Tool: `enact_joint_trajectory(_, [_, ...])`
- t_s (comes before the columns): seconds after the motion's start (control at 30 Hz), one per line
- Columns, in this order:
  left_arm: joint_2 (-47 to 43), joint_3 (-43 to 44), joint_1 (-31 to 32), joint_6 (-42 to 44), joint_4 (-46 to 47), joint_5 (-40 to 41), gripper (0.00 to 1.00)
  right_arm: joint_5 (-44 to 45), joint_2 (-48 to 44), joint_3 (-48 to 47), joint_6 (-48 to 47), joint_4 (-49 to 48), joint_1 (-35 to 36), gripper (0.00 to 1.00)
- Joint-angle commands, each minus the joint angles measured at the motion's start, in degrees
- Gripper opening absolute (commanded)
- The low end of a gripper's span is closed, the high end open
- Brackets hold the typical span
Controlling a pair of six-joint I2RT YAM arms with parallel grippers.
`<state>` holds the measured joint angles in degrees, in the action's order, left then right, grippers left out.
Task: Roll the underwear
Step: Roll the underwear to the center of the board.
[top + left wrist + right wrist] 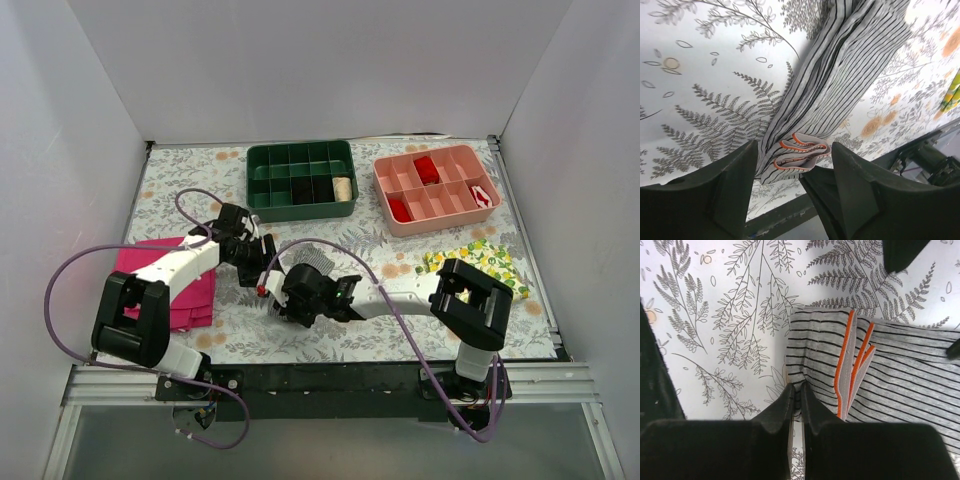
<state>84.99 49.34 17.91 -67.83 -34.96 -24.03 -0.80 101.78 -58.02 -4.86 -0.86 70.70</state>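
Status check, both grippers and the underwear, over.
Left gripper open, straddling underwear end. Right gripper shut on its edge. Folded strip, not yet rolled. Magenta cloth, lemon cloth lie aside.

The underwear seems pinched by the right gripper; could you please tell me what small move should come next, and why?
Probably the right gripper should turn its pinched edge over onto the striped underwear, starting the roll: it is shut on the fabric beside the orange trim, while the left gripper stands open.
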Motion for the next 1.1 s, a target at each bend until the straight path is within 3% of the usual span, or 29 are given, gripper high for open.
enact_joint_trajectory(0.0, [-5.26,1.37,-1.30,-2.13,0.15,5.04,0.61,-12.64,-1.58,-1.13,4.95,1.48,-2.93,0.01])
enact_joint_trajectory(0.23, [-8.96,-1.17,-1.48,-4.41,1.56,6.72,0.62,-22.92,-3.51,-0.61,10.48,-1.86,-9.17,0.01])
enact_joint_trajectory(0.57, [-13.53,-8.90,-1.39,-6.70,8.06,0.13,0.62,-38.65,-3.43,2.74,18.75,-8.01,-17.78,0.01])
enact_joint_trajectory(1.07, [-17.58,-14.80,-1.48,-8.81,13.08,-2.86,0.63,-45.16,4.66,4.76,24.90,-14.51,-23.67,0.01])
